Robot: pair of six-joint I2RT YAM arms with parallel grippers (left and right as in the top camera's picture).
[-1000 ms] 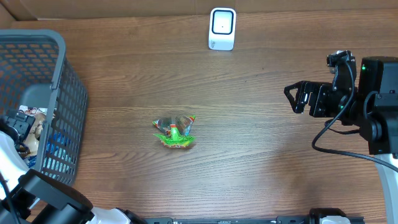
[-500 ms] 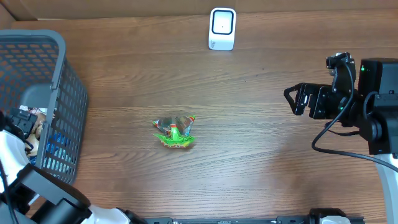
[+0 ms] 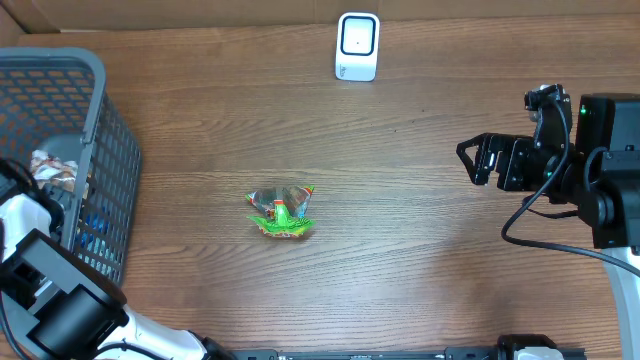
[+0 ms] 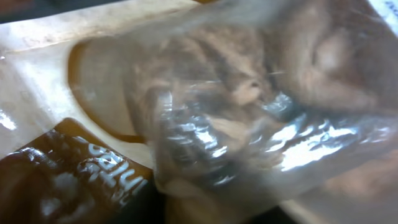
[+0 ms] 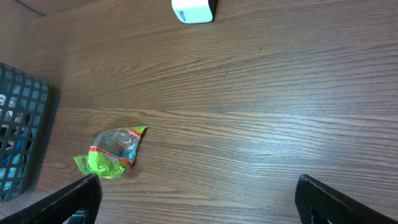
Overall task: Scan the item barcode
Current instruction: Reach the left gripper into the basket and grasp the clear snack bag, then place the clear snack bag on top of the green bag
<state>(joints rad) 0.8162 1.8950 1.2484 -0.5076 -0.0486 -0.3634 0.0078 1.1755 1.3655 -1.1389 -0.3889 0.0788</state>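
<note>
My left arm (image 3: 30, 225) reaches down into the grey mesh basket (image 3: 95, 80) at the far left. Its wrist view is filled by a clear plastic bag of brown snacks (image 4: 249, 112) pressed close to the camera, with a brown printed packet (image 4: 62, 177) beside it. The fingers do not show there, so their state is unclear. A crumpled packet (image 3: 55, 168) shows at the arm's tip from overhead. The white barcode scanner (image 3: 357, 45) stands at the table's far edge. My right gripper (image 3: 475, 158) hovers open and empty at the right.
A green and clear snack packet (image 3: 281, 213) lies on the wooden table near the middle, also seen in the right wrist view (image 5: 112, 151). The basket holds several packets. The scanner (image 5: 194, 10) is at the top of the right wrist view.
My left arm has shifted inside the basket, and a crumpled packet now shows at its tip. The right arm and the green packet have not moved.
</note>
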